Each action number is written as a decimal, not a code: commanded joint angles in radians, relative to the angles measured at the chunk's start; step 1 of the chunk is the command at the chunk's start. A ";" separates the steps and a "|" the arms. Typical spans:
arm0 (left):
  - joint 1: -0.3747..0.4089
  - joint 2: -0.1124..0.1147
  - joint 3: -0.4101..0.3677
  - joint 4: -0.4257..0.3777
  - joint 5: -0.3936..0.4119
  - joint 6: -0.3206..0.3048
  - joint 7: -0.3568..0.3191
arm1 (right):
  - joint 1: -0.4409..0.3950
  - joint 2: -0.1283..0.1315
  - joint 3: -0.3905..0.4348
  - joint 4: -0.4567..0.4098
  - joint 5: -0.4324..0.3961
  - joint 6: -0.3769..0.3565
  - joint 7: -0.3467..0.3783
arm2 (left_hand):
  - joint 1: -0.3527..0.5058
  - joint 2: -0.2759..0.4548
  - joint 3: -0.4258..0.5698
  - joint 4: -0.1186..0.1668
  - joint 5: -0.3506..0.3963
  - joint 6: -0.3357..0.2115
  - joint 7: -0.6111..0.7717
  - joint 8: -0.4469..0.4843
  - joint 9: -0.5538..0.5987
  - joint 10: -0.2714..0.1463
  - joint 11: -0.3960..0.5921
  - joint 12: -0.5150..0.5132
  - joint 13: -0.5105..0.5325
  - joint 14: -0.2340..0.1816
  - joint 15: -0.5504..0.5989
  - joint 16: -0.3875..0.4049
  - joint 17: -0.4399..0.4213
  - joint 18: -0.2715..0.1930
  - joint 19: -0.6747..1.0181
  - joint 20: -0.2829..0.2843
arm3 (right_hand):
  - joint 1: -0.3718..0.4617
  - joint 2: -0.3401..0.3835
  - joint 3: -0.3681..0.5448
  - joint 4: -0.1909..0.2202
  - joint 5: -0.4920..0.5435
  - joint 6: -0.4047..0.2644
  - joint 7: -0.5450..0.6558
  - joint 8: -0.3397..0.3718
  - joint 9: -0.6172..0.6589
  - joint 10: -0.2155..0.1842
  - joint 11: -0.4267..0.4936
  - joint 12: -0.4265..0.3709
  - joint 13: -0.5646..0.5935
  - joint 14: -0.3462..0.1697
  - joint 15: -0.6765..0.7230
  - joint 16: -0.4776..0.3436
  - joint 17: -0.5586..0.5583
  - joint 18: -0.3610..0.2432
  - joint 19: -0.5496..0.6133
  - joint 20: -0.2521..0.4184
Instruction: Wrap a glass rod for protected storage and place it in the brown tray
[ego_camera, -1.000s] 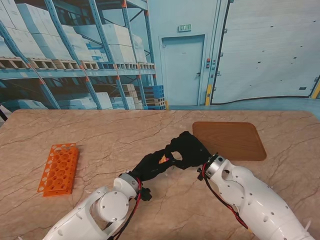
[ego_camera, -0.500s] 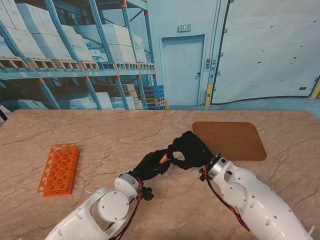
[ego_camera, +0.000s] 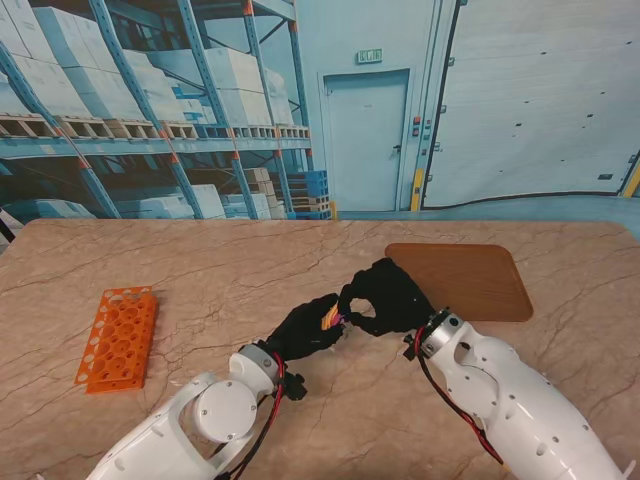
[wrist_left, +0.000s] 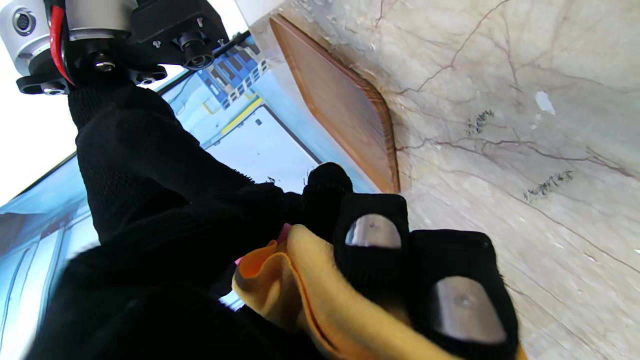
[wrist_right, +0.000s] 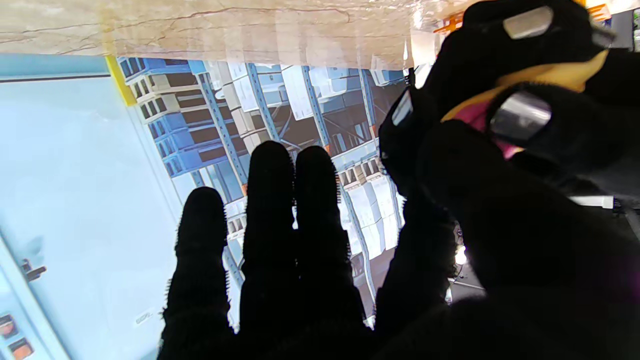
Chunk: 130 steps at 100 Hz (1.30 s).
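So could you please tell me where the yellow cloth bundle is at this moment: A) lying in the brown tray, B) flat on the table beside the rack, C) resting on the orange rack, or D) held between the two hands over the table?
D: the yellow cloth bundle sits pinched between the left hand and right hand, short of the brown tray.

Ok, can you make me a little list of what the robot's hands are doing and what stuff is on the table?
left hand: shut on yellow cloth, a pink bit showing inside
right hand: pinching the same cloth with thumb and a finger, other fingers straight
glass rod: cannot see it; perhaps hidden in the cloth
brown tray: on the table, just beyond the right hand, nothing in it
orange rack: far to the left, untouched
table: marble-look top
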<state>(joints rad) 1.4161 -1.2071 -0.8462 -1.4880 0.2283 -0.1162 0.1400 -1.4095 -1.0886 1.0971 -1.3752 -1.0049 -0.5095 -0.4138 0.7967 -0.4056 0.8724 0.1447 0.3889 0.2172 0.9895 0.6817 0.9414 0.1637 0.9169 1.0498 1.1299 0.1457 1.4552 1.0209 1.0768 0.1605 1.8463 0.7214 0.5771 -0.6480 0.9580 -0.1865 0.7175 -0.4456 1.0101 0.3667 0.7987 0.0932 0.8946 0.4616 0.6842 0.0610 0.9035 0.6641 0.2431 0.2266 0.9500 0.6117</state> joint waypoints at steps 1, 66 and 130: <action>0.005 0.000 -0.001 -0.020 -0.001 0.014 -0.008 | -0.018 0.002 0.014 -0.010 -0.001 0.016 -0.006 | 0.121 0.079 -0.029 -0.028 -0.041 -0.169 0.158 0.081 -0.054 -0.038 -0.001 0.023 -0.059 0.014 -0.039 0.030 0.012 -0.086 0.168 -0.061 | -0.025 0.011 0.016 0.006 -0.006 0.106 0.036 0.009 -0.024 0.016 0.002 0.008 -0.020 -0.004 0.009 0.003 -0.019 0.004 0.026 -0.013; 0.029 -0.015 -0.041 -0.058 -0.086 0.007 0.022 | -0.111 -0.015 0.096 -0.080 0.092 0.115 0.047 | 0.167 0.147 -0.190 -0.068 -0.129 -0.172 0.232 0.100 -0.071 -0.075 0.101 -0.023 -0.365 0.119 -0.546 -0.217 -0.662 0.228 -0.561 -0.050 | -0.103 0.000 -0.010 0.022 -0.048 0.157 0.004 0.008 -0.062 0.040 -0.024 0.005 -0.047 0.014 -0.017 -0.005 -0.033 0.010 0.020 -0.012; -0.010 -0.068 -0.025 -0.077 -0.144 0.018 0.154 | -0.124 -0.037 0.011 -0.164 0.638 0.381 0.431 | 0.040 0.116 -0.069 -0.091 -0.159 -0.073 0.224 0.060 0.025 -0.071 -0.016 -0.274 -0.453 0.057 -0.709 -0.385 -0.923 0.073 -0.717 -0.126 | -0.194 0.070 -0.083 0.124 -0.196 0.317 -0.297 0.200 -0.193 0.083 -0.115 -0.026 -0.077 0.057 -0.182 -0.065 -0.032 0.006 -0.012 0.002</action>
<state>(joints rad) 1.4144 -1.2594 -0.8721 -1.5524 0.0900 -0.1014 0.3035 -1.5352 -1.1172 1.1190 -1.5329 -0.3730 -0.1340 0.0067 0.8563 -0.2780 0.7289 0.0807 0.2383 0.1255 1.1861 0.7641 0.9180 0.0922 0.9615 0.8477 0.6867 0.2302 0.7852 0.6806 0.1750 0.2797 1.1480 0.6238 0.4111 -0.5984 0.8934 -0.0976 0.5532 -0.1350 0.7282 0.5605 0.6340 0.1757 0.7906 0.4452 0.6183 0.1144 0.7433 0.6144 0.2172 0.2385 0.9492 0.6113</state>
